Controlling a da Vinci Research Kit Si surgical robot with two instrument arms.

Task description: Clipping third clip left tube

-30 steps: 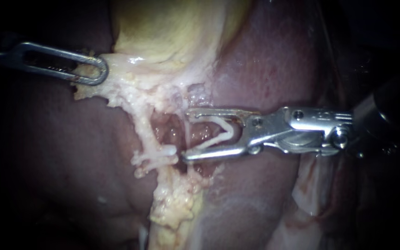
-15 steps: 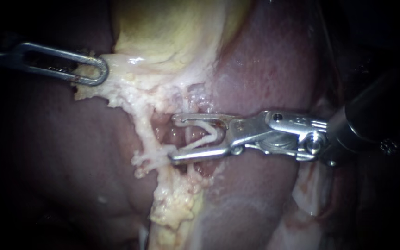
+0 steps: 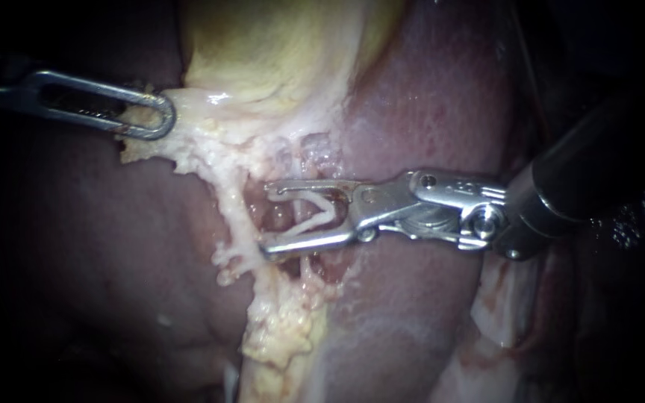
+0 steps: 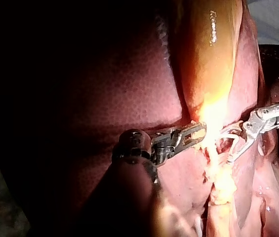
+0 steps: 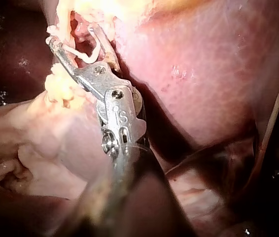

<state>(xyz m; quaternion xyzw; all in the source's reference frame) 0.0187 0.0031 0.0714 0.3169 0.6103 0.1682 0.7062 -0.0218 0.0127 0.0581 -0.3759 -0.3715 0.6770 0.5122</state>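
Dark red liver [image 3: 427, 97] behind. The right instrument [image 3: 266, 216] pincer, spread wide, grasps an open white clip [image 3: 315, 213], tips just at the pale tube [image 3: 231, 213]. The left instrument [image 3: 164, 119] pincer is clenched on the gallbladder [image 3: 263, 52] fringe.

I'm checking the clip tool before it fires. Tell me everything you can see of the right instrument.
The right instrument comes in from the right: a dark shaft, a shiny metal wrist with pins, then two long thin jaws. The jaws stand apart and grip a white V-shaped clip between them, its mouth toward their tips. They lie nearly level over a pink gap in the pale tissue, and the lower jaw's tip touches that tissue.
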